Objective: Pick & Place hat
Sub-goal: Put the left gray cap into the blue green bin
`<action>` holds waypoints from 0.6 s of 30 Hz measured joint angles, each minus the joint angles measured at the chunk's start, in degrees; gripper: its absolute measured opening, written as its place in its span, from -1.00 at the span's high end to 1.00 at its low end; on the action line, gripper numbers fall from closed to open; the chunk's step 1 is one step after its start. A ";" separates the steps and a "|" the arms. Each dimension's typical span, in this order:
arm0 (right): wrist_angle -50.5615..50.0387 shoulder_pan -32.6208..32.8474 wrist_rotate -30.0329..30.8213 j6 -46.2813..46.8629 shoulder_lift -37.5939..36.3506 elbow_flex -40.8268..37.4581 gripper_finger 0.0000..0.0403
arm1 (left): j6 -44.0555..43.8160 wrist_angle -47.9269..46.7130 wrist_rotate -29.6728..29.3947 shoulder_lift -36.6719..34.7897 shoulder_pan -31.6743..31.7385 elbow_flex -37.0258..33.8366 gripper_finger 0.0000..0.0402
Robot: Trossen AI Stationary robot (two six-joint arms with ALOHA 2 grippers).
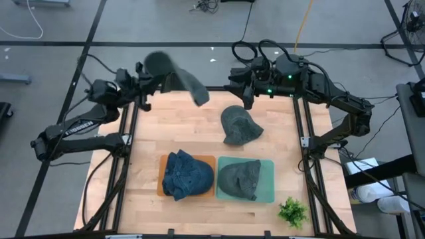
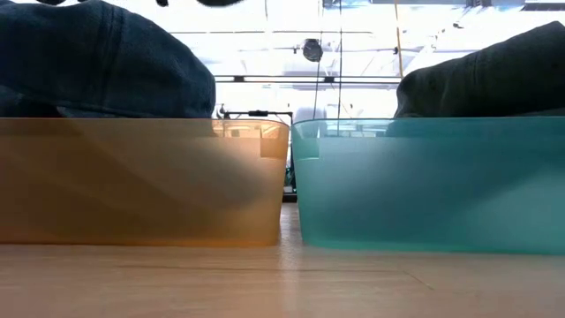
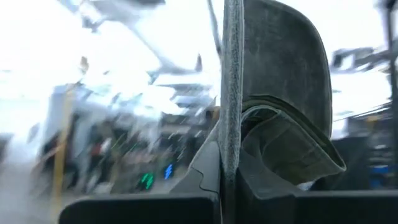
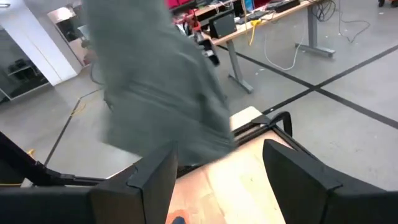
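At the far left corner of the wooden table (image 1: 199, 113), the left gripper (image 1: 147, 81) is pinched tight on a dark grey hat (image 1: 176, 74). The hat hangs in the air above the table's far edge, and its brim sticks up away from the wood. It looks blurry, so I think it may be swinging. From the left wrist camera, the cloth of the hat (image 3: 273, 118) folds and sags right in front of the fingers.

The right gripper (image 1: 247, 85) waits at the far edge of the table, on the right side, and its claw is wide with nothing in it.

Another grey hat (image 1: 239, 125) lies on the table in the middle, near the far side. Closer to the front sit two bins, side by side. The orange bin (image 2: 132, 185) has a blue hat (image 1: 186, 174) in it. The teal bin (image 2: 424, 185) has a grey hat (image 1: 240, 179) in it.

I think a hat like this is light and soft. It bends and flops, so it will not break, but it can swing or slip out of a weak pinch. The brim looks like the stiffest part, so that seems the best place to grab. The round top would just squash flat.
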 joint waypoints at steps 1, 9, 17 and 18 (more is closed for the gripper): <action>0.27 0.01 0.01 -0.05 0.02 0.00 -0.12 | 0.10 2.36 0.96 0.02 -0.53 0.00 0.96; 6.00 0.59 0.03 -16.10 0.04 0.00 -0.12 | 1.49 15.77 6.53 0.19 -4.37 0.00 0.96; 13.30 4.82 0.04 -37.38 2.38 0.06 -0.12 | 1.43 18.39 4.07 0.20 -7.53 0.00 0.96; 13.48 5.32 0.05 -40.40 2.58 0.07 -0.12 | 1.40 18.43 3.12 0.20 -7.83 0.00 0.96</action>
